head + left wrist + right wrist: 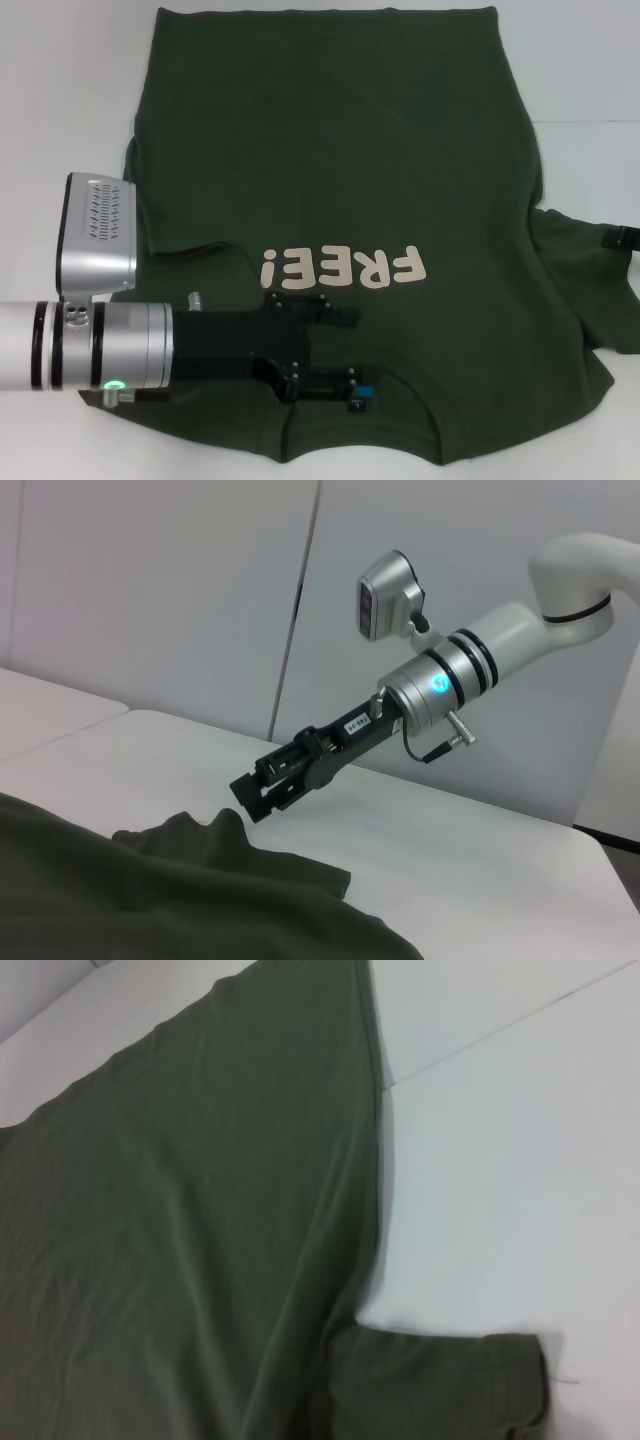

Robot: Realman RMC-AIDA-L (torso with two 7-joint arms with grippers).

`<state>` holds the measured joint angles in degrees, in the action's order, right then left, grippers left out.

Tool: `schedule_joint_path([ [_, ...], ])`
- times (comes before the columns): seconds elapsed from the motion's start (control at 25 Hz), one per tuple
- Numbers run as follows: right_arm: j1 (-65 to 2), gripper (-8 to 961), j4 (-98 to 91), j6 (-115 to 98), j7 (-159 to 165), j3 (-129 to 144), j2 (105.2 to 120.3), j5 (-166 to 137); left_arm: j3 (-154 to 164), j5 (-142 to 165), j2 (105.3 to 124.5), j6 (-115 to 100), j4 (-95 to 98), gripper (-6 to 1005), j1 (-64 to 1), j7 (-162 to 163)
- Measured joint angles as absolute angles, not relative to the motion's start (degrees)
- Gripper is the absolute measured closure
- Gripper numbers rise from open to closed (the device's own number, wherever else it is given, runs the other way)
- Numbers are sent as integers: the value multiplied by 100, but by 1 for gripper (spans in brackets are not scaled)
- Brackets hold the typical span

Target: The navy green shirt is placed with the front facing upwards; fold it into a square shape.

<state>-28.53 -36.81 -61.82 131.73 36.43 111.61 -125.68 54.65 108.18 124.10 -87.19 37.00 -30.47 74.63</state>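
Olive-green shirt (330, 170) flat on white table (60, 90), "FREE!" print (343, 268) up.
Left gripper (352, 392) at six o'clock by collar, grip unclear; right gripper (258, 792) apart.

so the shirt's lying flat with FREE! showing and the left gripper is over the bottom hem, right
Not quite. The head view shows the left gripper over the collar end of the shirt, near the neck label, not the bottom hem. The shirt does lie flat with the FREE! print showing.

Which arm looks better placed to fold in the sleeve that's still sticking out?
Right: the right claw hovers by that sleeve; the left claw is over the collar.
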Motion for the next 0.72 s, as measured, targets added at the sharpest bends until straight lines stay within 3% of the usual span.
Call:
schedule_joint_path([
  [0.72, -2937, 70, -3591, -6065, 13079, 3562, 11307, -12509, 5423, 10817, 12410, -8657, 3707, 265, -3054, 7461],
])
